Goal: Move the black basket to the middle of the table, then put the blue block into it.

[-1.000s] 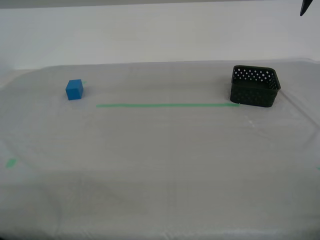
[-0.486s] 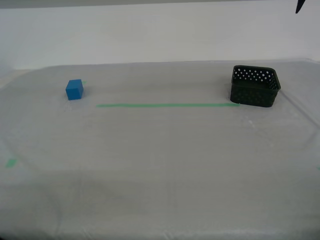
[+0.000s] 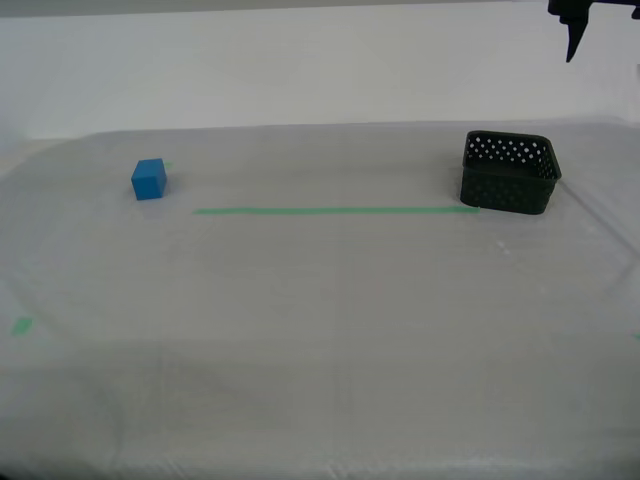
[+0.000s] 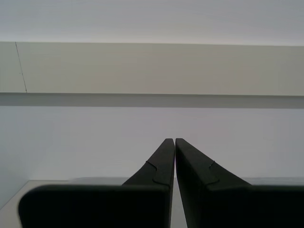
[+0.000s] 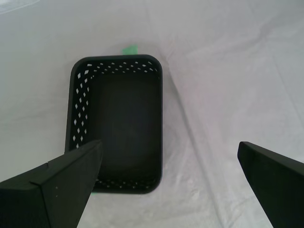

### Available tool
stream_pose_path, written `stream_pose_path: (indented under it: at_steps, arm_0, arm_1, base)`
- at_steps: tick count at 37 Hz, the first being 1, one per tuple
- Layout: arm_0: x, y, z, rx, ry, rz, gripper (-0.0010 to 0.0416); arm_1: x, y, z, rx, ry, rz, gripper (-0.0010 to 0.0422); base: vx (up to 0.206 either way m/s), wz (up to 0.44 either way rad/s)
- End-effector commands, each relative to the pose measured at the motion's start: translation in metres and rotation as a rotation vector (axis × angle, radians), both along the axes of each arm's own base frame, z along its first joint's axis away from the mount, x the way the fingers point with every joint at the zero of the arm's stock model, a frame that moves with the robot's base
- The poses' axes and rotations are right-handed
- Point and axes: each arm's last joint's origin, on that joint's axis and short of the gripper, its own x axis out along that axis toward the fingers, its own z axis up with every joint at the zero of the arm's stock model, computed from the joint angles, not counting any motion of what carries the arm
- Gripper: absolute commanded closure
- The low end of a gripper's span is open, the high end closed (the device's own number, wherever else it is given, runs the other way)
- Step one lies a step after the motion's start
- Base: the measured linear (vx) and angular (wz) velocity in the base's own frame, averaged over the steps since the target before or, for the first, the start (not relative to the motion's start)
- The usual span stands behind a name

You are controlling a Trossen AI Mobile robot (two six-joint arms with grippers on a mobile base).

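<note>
**Nothing moved yet: basket at the far end, block untouched**

Reading the exterior view from its left, you have the blue block [image 3: 149,180] sitting alone on the table [image 3: 320,330], just beyond the left end of the green tape line [image 3: 335,210]; no gripper is near it. Follow the tape to its right end and you meet the black basket [image 3: 507,172], empty and well away from the middle; so both steps remain. Above it, at the exterior view's top right, a dark arm tip [image 3: 574,22] shows. The first gripper [image 5: 168,164] hangs over the basket with jaws spread wide, holding nothing; the second gripper [image 4: 171,142] has its jaws pressed together, empty, facing a wall.
</note>
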Motion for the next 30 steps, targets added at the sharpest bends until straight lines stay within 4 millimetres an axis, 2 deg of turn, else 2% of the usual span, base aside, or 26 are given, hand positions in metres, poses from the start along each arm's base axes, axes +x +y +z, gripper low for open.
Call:
stream_pose_path:
  at_steps: [1, 19, 30]
  arm_0:
    - [0.010, 0.000, -0.005, 0.003, 0.011, -0.004, 0.0006]
    - [0.054, 0.000, -0.041, 0.002, 0.115, -0.003, 0.0006]
    - [0.065, -0.002, -0.077, 0.008, 0.200, -0.017, 0.0006]
  arm_1:
    - [0.000, 0.000, 0.001, 0.003, -0.005, 0.001, 0.0412]
    - [0.000, 0.000, 0.001, 0.003, -0.005, 0.001, 0.0412]
    - [0.000, 0.000, 0.001, 0.003, -0.005, 0.001, 0.0412]
  base:
    - [0.000, 0.000]
    - [0.000, 0.000]
    - [0.000, 0.000]
